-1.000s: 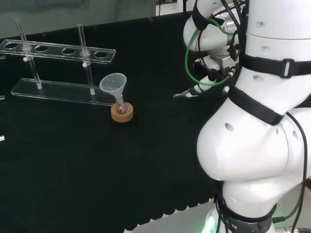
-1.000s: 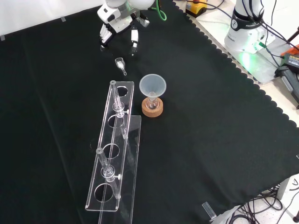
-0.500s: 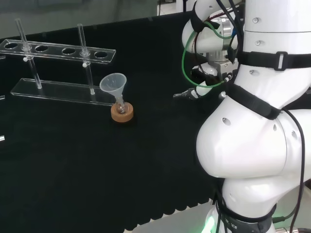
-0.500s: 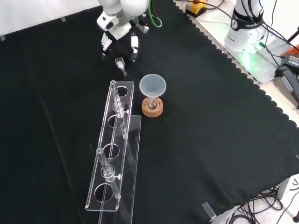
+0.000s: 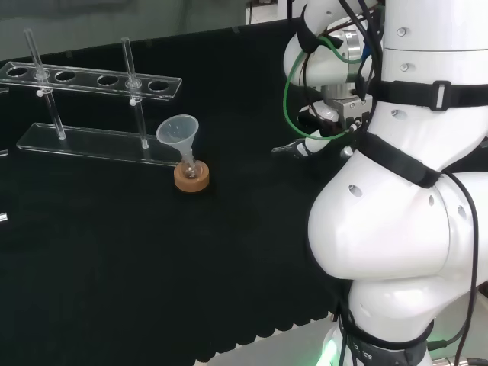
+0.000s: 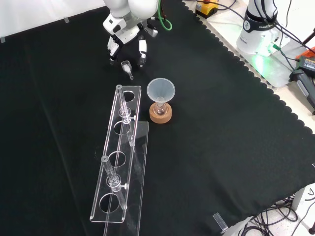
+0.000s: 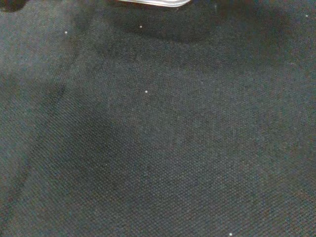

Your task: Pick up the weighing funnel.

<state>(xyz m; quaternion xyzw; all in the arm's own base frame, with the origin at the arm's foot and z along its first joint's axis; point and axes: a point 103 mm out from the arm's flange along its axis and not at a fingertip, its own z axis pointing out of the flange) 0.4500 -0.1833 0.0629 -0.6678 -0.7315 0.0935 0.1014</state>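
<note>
The weighing funnel point(image 6: 127, 68), a small clear scoop with a short stem, lies on the black cloth just beyond the far end of the rack in the front view. The hand point(image 6: 125, 32) hangs right over it, open. Its straight fingers point(image 6: 141, 52) point down at the cloth, spread to either side of the piece, and I see no contact with it. In the head view the hand point(image 5: 301, 147) is low over the cloth, to the left of the arm's white links. The wrist view has black cloth close up and a clear, shiny edge of the weighing funnel.
The big funnel point(image 6: 161, 91) stands in a small flask on a cork ring point(image 6: 161, 115), just nearer than the weighing funnel in the front view. A clear rack point(image 6: 118, 162) with upright glass tubes runs toward the front. The cloth's scalloped edge point(image 6: 256, 81) lies to the right.
In the front view the hand has come down and nearer, from behind the weighing funnel to right over it. The weighing funnel, big funnel and rack have not moved.
</note>
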